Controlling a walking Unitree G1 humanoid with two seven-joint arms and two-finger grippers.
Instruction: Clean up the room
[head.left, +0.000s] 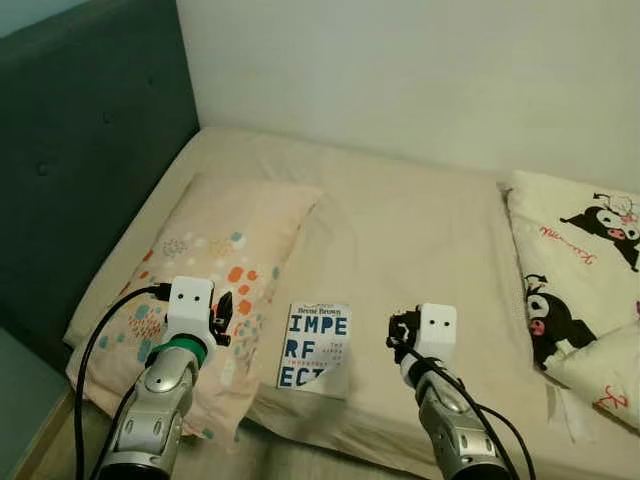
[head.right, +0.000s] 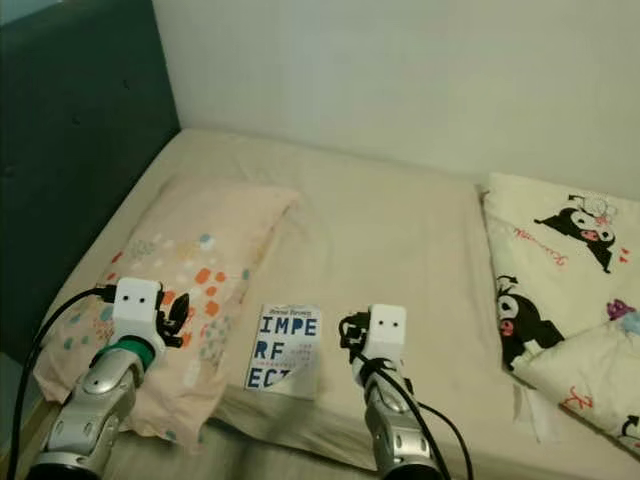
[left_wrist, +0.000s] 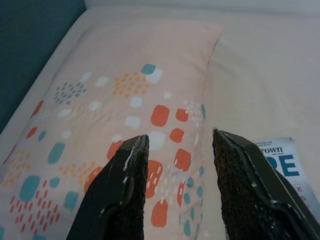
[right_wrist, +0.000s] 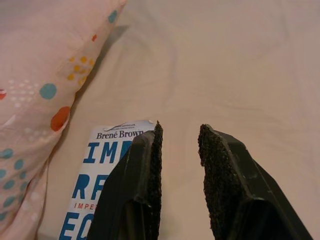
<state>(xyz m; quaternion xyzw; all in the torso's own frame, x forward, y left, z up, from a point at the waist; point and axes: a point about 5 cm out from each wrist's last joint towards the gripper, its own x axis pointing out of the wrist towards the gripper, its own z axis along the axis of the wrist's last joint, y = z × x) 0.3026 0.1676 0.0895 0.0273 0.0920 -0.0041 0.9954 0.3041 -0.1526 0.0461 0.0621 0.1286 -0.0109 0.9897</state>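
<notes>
The book (head.left: 316, 346), a white paperback with blue lettering, was seen from the head camera lying flat near the front edge of the bed (head.left: 410, 240), just beside the patterned pillow (head.left: 215, 265) that filled the bed's front left corner against the dark headboard (head.left: 90, 150). A cartoon-print blanket (head.left: 575, 270) was heaped along the right edge. The left gripper (head.left: 224, 312) was held over the pillow and the right gripper (head.left: 400, 330) just right of the book, probably staged for a pickup.

In the left wrist view, the fingers (left_wrist: 120, 195) were spread apart above the pillow, empty.

In the right wrist view, the fingers (right_wrist: 137, 185) were parted slightly, holding nothing, beside the book's top corner.
</notes>
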